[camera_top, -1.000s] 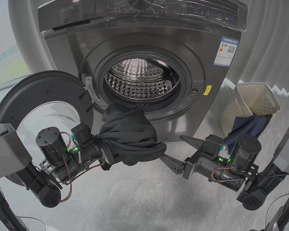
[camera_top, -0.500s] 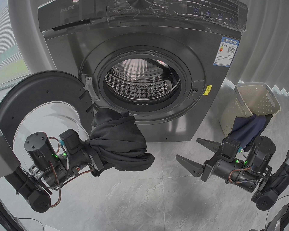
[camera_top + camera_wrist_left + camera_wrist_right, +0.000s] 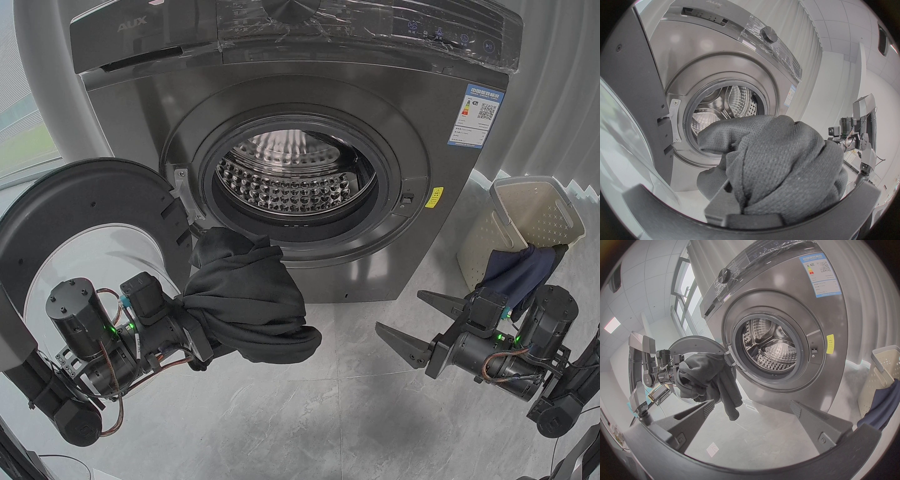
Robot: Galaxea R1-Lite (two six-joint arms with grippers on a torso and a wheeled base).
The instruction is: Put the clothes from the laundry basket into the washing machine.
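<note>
My left gripper [image 3: 199, 340] clamps a bundled dark grey knit garment [image 3: 250, 294], held just ahead of it, below the open mouth of the grey steel washing machine [image 3: 144, 125]. My right gripper [image 3: 398, 309] is spread and empty, with the cream plastic laundry basket [image 3: 537, 206] behind it.

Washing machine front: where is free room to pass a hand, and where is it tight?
The drum mouth is bare except at the lower left of its ring. The floor between the dark garment and the open right gripper is bare too. It is tight at the mouth's lower left, where the garment hangs beside the open door.
</note>
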